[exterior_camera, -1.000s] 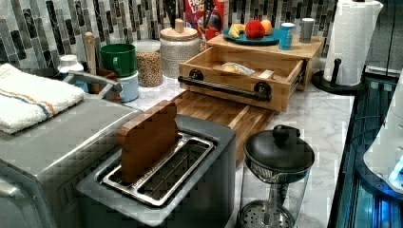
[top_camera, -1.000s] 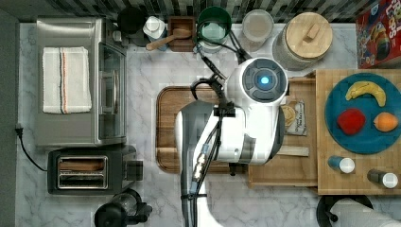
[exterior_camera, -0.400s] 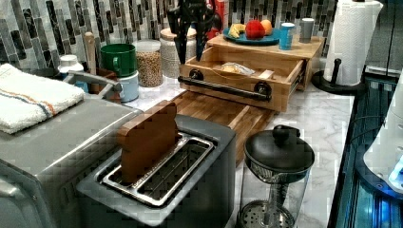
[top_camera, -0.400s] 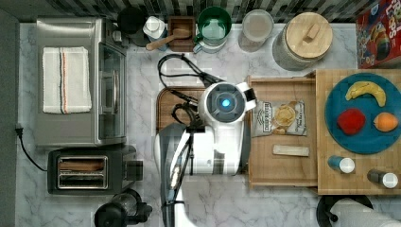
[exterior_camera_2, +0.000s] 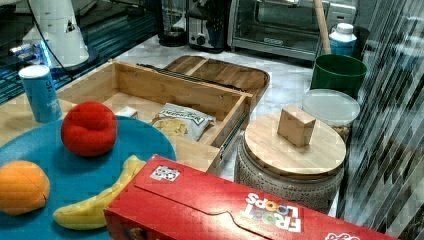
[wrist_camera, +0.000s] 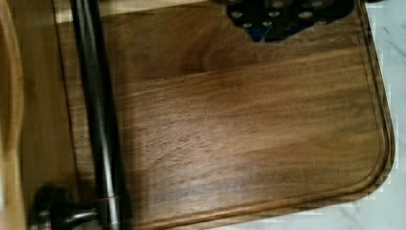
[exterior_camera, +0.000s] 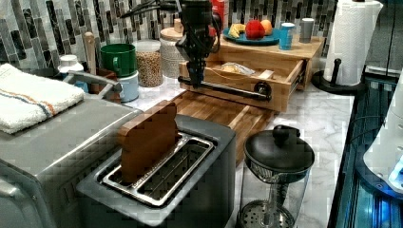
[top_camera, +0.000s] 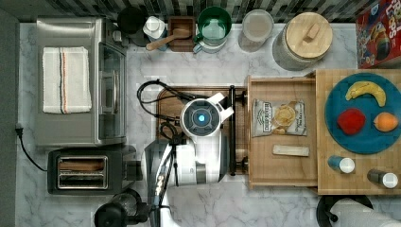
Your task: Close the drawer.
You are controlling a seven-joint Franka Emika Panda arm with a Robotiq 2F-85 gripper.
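Nearest in the left view stood the toaster (exterior_camera: 161, 180) with a wooden slice in one slot, and beside it a glass press pot (exterior_camera: 278, 175) on the marble surface (exterior_camera: 323, 123). Beyond them lay the dark wooden tray (exterior_camera: 223, 111). Over it hung the end effector (exterior_camera: 196, 76), just at the black bar handle (exterior_camera: 225, 88); its fingers were pressed nearly together. Behind the handle the drawer (top_camera: 283, 165) stood pulled out from under the slab, holding a chip bag (top_camera: 279, 117).

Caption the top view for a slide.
Robot arm poised beside the open drawer and its black handle bar, chip bag inside.
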